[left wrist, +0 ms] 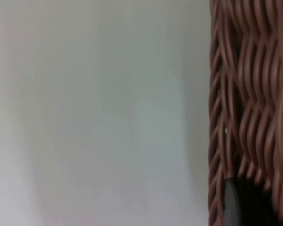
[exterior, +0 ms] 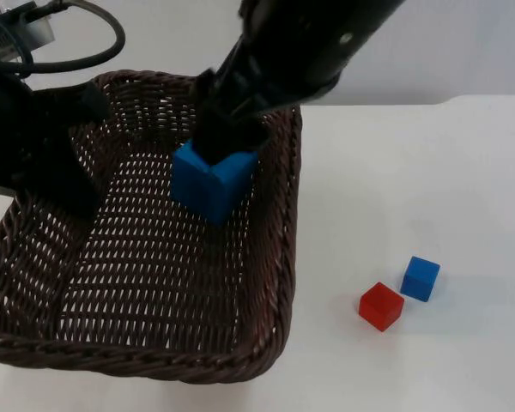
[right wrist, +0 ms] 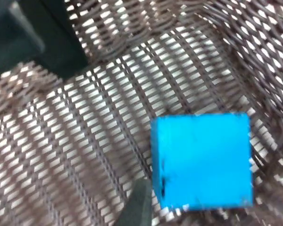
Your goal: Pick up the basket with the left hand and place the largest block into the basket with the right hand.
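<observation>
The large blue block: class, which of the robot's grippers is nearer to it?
Right. The right gripper is at the large blue block, over the wicker basket. The left gripper is at the basket's far-left rim, away from the block.

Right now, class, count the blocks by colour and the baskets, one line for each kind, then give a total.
Blue blocks: 2, the large blue block inside the basket, the small blue block on the table.
Red blocks: 1, the red block.
Baskets: 1, the basket.
Total: 4.
</observation>
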Robot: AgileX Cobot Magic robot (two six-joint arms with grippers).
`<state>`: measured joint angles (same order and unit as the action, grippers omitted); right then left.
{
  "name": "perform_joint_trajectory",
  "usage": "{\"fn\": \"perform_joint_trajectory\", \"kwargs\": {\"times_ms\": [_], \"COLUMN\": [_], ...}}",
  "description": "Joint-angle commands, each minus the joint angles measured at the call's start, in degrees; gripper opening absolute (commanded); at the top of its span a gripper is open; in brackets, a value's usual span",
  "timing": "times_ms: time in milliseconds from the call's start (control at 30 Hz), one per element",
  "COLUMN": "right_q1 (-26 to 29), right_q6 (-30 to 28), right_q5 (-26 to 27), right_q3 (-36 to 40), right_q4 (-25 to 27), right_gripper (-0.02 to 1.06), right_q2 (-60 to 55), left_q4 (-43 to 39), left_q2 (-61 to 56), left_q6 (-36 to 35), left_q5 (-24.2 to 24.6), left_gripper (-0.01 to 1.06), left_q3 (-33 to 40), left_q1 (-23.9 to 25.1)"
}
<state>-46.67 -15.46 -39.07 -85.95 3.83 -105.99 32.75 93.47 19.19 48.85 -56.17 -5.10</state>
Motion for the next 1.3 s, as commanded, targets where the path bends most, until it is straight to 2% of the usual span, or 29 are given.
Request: {"fn": "perform_joint_trajectory", "kwargs": {"times_ms": [0, 167, 233, 400, 700, 1000, 1267], "right_q1": [0.2, 0.2, 0.2, 0.2, 0.2, 0.2, 0.2], "right_q6": [0.0, 0.0, 0.0, 0.9, 3.0, 3.2, 4.2], "right_q5": [-2.4, -6.6, -6.7, -2.8, 2.7, 2.8, 2.7], "right_q3": [-0.3, -0.2, 0.2, 5.8, 21.4, 27.6, 29.2], "right_q4": [-0.6, -0.7, -0.7, -0.6, -0.7, -0.6, -0.6], "right_gripper": [0.80, 0.80, 0.80, 0.80, 0.80, 0.80, 0.80], "right_q2": [2.3, 6.9, 8.0, 13.3, 27.4, 37.7, 42.3], "left_q4": [2.1, 2.1, 2.1, 1.4, 1.3, 1.1, 1.1], "left_q2": [-0.9, -0.9, -0.9, -0.9, -0.9, -0.9, -0.9], "left_q6": [-0.2, 0.0, 0.0, 0.4, 0.4, 3.0, 3.5], "left_q5": [1.3, 1.9, 1.8, 1.8, 1.4, 1.1, 0.4], "left_gripper": [0.00, 0.00, 0.00, 0.00, 0.00, 0.00, 0.00], "left_q3": [-0.2, -0.2, -0.2, -0.2, -0.2, -0.2, -0.2], "left_q1": [-0.2, -0.2, -0.2, -0.2, -0.2, -0.2, -0.2]}}
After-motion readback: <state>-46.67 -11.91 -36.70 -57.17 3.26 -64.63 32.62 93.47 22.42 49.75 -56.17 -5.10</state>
